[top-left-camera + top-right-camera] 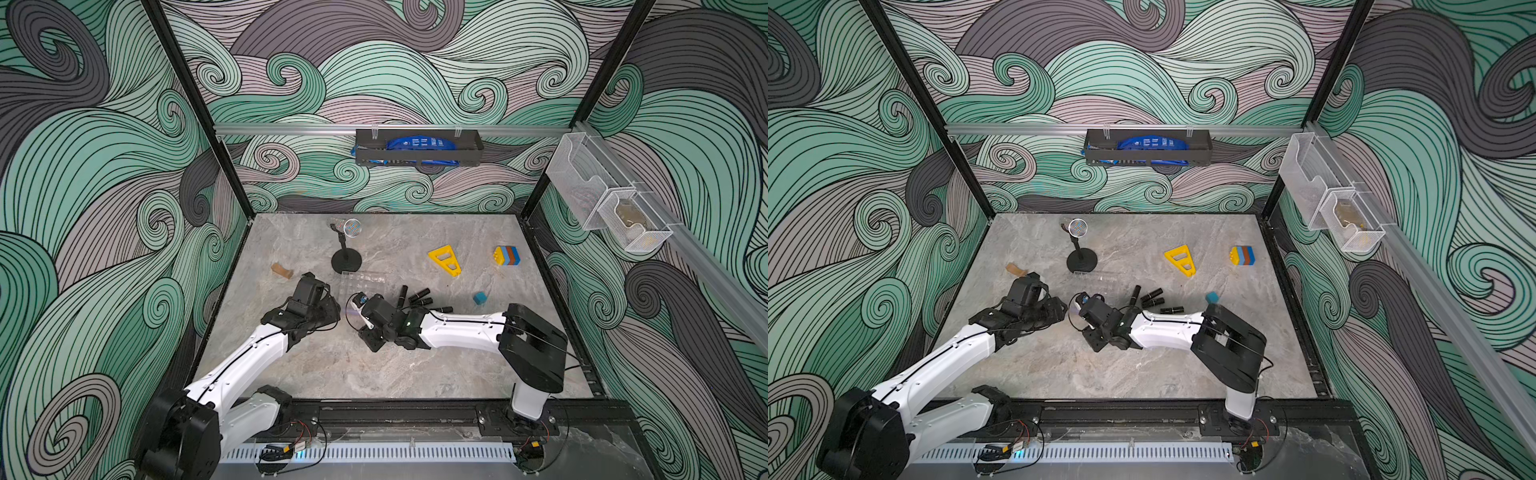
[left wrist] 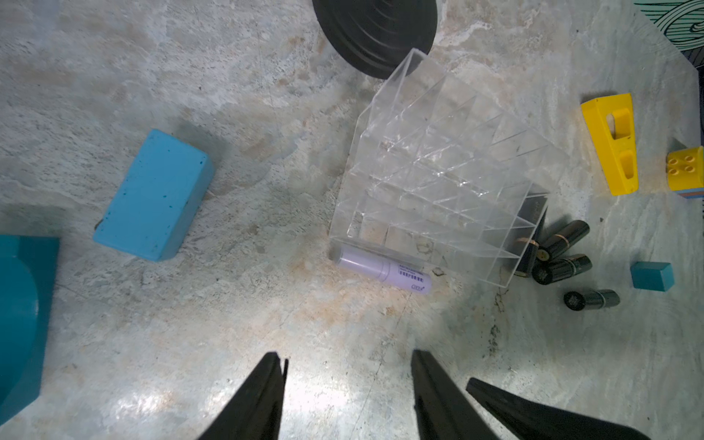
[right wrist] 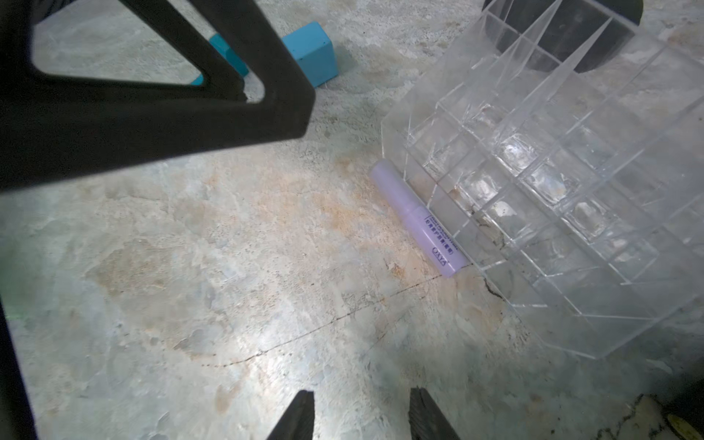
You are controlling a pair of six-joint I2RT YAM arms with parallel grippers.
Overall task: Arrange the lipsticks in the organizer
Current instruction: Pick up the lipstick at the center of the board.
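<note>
The clear organizer [image 1: 365, 283] [image 2: 438, 171] [image 3: 552, 171] stands mid-table with its cells empty. The pale lavender lipstick [image 2: 384, 268] [image 3: 417, 217] lies flat against the organizer's near wall. Several black lipsticks [image 1: 419, 297] [image 1: 1152, 297] [image 2: 560, 259] lie loose just right of the organizer. My left gripper [image 1: 334, 309] [image 2: 348, 356] is open and empty, a short way from the lavender tube. My right gripper [image 1: 356, 320] [image 3: 362, 392] is also open and empty, close beside the left one and facing the same tube.
A microphone stand [image 1: 346, 259] stands right behind the organizer. A light blue block [image 2: 152, 198] lies on the table near my left gripper. A yellow wedge [image 1: 445, 259], stacked bricks [image 1: 507, 255] and a teal cube [image 1: 480, 298] are to the right. A wooden piece [image 1: 281, 270] lies left.
</note>
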